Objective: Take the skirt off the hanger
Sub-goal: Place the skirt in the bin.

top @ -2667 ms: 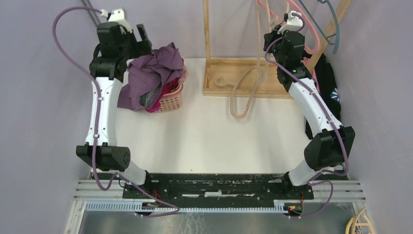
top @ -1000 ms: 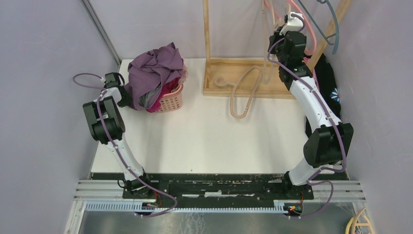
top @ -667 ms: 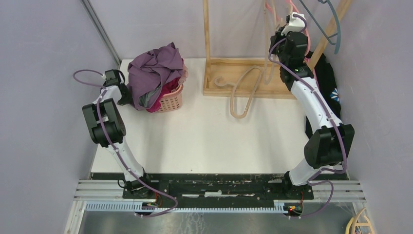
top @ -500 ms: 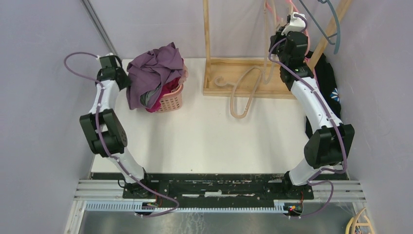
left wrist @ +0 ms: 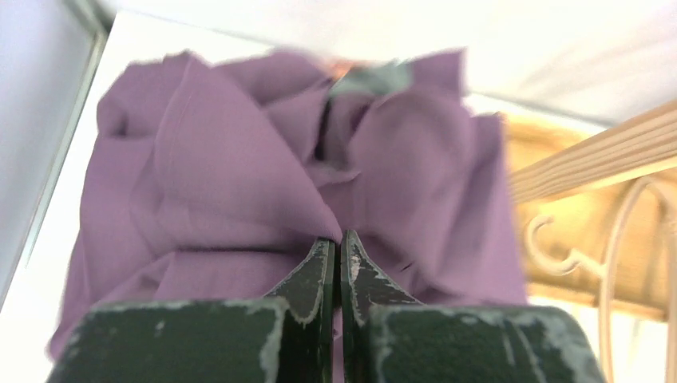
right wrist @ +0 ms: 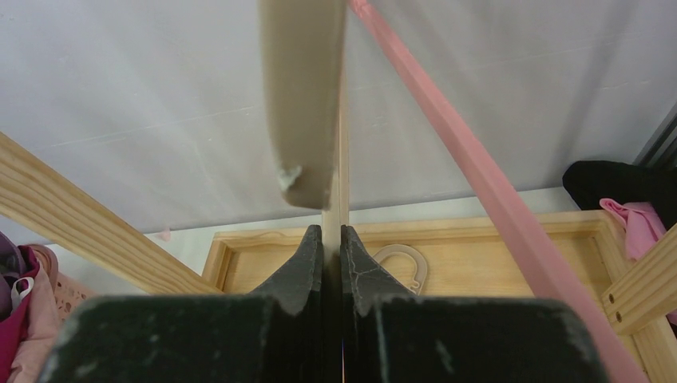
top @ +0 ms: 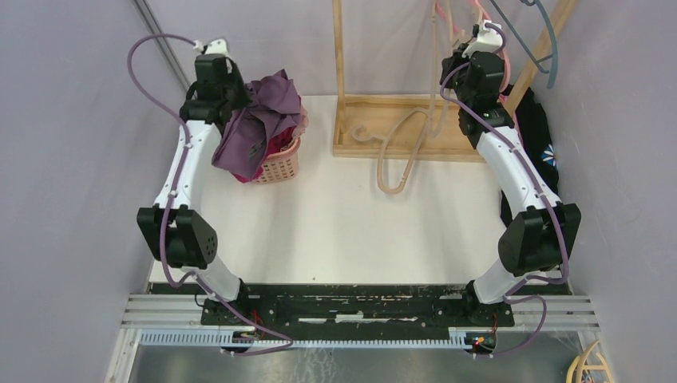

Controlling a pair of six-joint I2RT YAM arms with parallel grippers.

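Note:
A purple skirt (top: 263, 112) is heaped on a pink basket (top: 281, 163) at the table's back left, one side trailing down the basket's left. My left gripper (top: 234, 94) is above its left edge, shut on a fold of the skirt (left wrist: 207, 175), the left gripper's (left wrist: 337, 239) jaws pinched together in the cloth. My right gripper (top: 463, 52) is raised at the wooden rack, shut on the thin edge of a beige hanger (right wrist: 303, 96); the right gripper's (right wrist: 332, 231) jaws clamp that strip. No cloth hangs on this hanger (top: 437, 64).
A wooden rack with a tray base (top: 383, 100) stands at the back centre. A second beige hanger (top: 399, 159) lies across its front rim. A pink hanger (right wrist: 447, 120) and a blue-grey hanger (top: 547, 48) hang at the right. Dark clothing (top: 543, 136) lies by the right wall.
The left arm rose from low beside the basket to above it, its gripper closed on the purple cloth and pulled one side up. The right arm barely moved.

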